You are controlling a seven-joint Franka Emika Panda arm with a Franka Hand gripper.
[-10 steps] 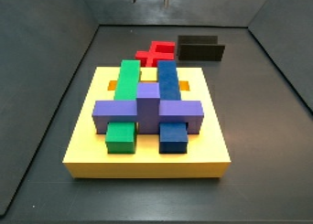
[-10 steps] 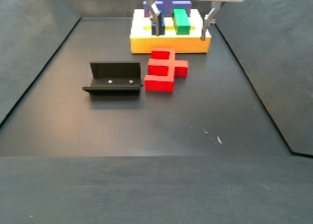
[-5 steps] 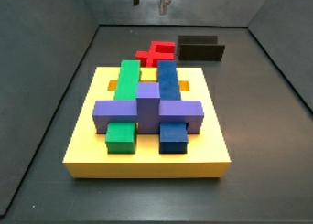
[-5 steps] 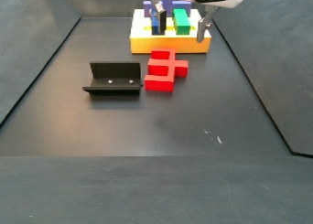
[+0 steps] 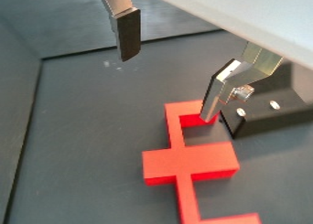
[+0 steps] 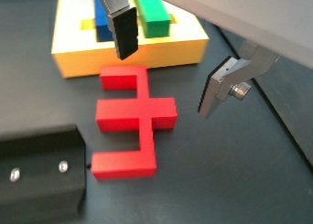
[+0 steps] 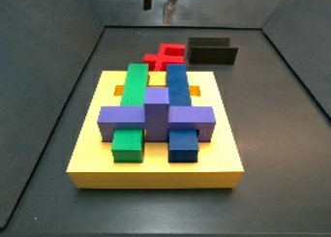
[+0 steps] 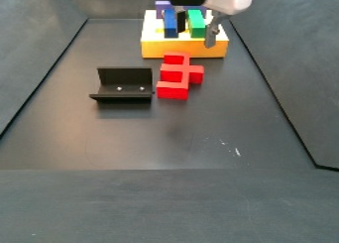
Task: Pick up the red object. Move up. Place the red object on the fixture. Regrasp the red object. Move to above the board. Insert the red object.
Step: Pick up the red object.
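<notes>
While your gripper (image 6: pixel 166 68) hangs above with fingers spread wide and nothing between them, the red object (image 6: pixel 130 122) lies flat on the floor between the board (image 6: pixel 123 52) and the fixture (image 6: pixel 40 173). That spread looks set to straddle its bar.

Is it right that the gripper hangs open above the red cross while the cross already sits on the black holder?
Not quite. The red cross lies on the floor beside the black holder, not on it, as a side view shows. The gripper does hang open above the cross.
</notes>
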